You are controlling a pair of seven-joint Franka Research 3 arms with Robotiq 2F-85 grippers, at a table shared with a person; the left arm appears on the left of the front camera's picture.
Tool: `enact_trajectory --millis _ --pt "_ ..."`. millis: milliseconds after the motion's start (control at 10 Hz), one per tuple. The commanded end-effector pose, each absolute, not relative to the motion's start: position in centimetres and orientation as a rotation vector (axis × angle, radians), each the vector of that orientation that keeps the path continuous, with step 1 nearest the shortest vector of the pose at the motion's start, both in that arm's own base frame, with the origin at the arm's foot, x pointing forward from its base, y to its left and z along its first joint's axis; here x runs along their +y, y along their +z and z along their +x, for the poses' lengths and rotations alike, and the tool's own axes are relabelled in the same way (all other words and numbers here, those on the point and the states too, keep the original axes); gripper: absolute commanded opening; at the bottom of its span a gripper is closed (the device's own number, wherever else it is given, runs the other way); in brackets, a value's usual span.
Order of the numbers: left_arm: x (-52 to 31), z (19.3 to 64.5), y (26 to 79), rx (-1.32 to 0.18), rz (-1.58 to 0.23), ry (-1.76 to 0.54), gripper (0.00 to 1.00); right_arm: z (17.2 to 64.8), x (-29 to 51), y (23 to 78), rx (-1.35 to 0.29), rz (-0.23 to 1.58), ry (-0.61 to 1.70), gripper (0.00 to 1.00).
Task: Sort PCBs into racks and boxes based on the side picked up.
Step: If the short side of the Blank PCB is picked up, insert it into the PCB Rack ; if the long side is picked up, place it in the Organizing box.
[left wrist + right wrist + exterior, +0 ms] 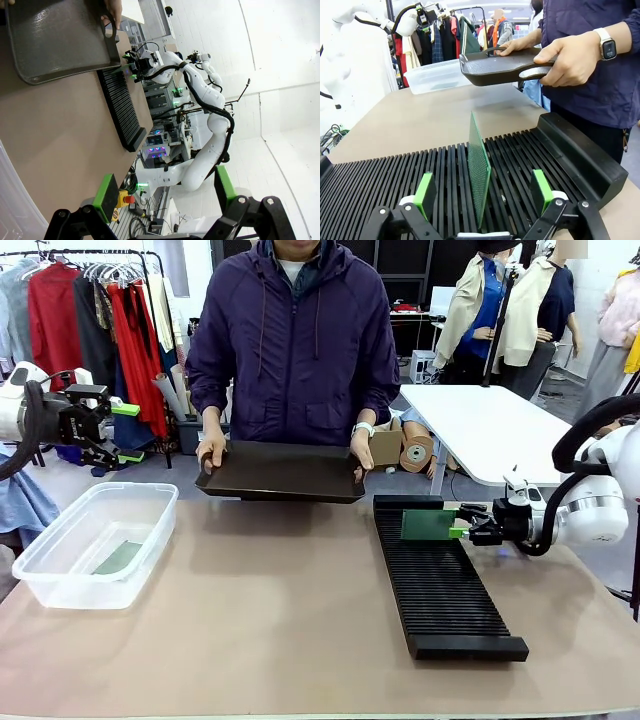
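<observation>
A green PCB (479, 165) stands upright on its edge in a slot of the long black rack (385, 182). My right gripper (483, 190) is open around it, with both green pads clear of the board. In the front view this PCB (428, 525) sits at the rack's (440, 585) far end, just in front of my right gripper (456, 529). Another PCB (118, 558) lies flat in the clear box (60, 580) at the left. My left gripper (128, 432) hangs open and empty, high above the table's left edge behind the box; its own view shows my left gripper (165, 192) holding nothing.
A person at the far side holds a wide black tray (283, 472) with both hands just above the table. The tray (500, 67) is just left of the rack's far end. A white table (490, 425) stands behind at the right.
</observation>
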State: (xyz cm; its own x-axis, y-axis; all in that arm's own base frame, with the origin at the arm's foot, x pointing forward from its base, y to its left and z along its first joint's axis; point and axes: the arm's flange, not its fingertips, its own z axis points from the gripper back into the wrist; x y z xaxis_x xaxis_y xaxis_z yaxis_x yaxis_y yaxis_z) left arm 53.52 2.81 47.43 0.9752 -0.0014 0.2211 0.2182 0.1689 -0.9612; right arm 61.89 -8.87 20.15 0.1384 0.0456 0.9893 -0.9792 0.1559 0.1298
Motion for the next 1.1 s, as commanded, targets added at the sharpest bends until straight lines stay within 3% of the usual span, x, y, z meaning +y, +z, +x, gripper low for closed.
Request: enact_trajectory --millis 0,200,1000 --pt "2.9 53.5 47.5 -0.183 -1.388 -0.154 1.0 62.0 -8.9 20.4 -1.142 1.114 1.029 1.0" --pt "2.9 53.5 47.5 -0.183 -1.388 -0.154 1.0 61.9 -8.9 20.2 -1.138 1.117 1.025 1.0" --pt "2.9 53.5 47.5 -0.183 -1.388 -0.154 1.0 60.6 -7.5 32.5 -1.068 1.198 1.057 1.0"
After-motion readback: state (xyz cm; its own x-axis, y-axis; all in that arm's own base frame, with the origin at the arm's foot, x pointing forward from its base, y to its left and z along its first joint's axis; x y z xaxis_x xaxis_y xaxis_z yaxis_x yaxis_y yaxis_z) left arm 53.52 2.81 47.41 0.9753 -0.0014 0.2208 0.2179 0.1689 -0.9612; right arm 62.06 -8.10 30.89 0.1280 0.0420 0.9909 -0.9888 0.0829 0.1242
